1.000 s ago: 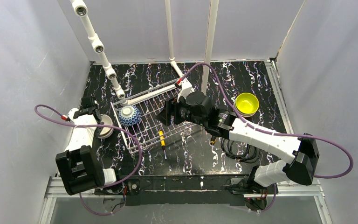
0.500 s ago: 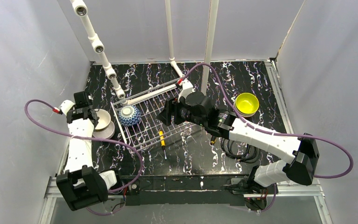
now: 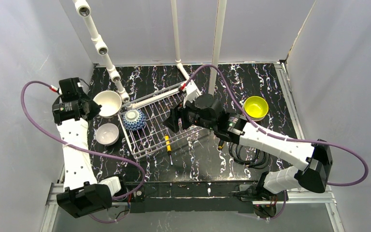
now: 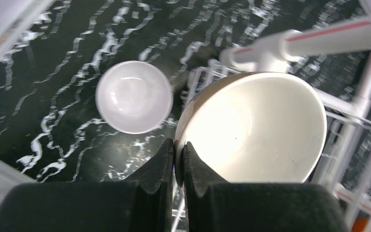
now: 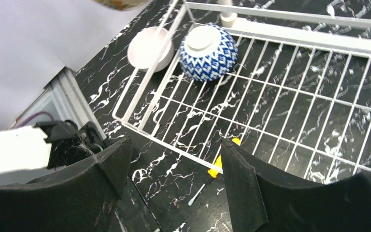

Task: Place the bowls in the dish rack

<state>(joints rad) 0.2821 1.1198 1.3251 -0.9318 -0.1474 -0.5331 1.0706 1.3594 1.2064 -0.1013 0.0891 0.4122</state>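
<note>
My left gripper (image 3: pixel 93 107) is shut on the rim of a tan bowl (image 3: pixel 107 103) with a cream inside, held in the air beside the back left corner of the white wire dish rack (image 3: pixel 154 99). In the left wrist view its fingers (image 4: pixel 166 157) pinch the bowl's (image 4: pixel 261 130) near wall. A white bowl (image 3: pixel 107 134) (image 4: pixel 133 103) sits on the table left of the rack. A blue-white patterned bowl (image 3: pixel 134 120) (image 5: pixel 207 53) lies upside down in the rack's left end. A yellow-green bowl (image 3: pixel 256 107) stands far right. My right gripper (image 3: pixel 171 121) (image 5: pixel 174 145) hangs open over the rack's near edge, with nothing in it.
A yellow-handled screwdriver (image 3: pixel 167 143) (image 5: pixel 216 169) lies under the rack's near rim (image 5: pixel 309 35). White pipes (image 3: pixel 111 67) slant over the rack's back left corner, close to the held bowl. A coiled black cable (image 3: pixel 244 154) lies near the right arm. Grey walls enclose the table.
My left gripper shut on the tan bowl, lifted it off the white bowl and carried it back toward the rack's far left corner. The right gripper barely moved.
</note>
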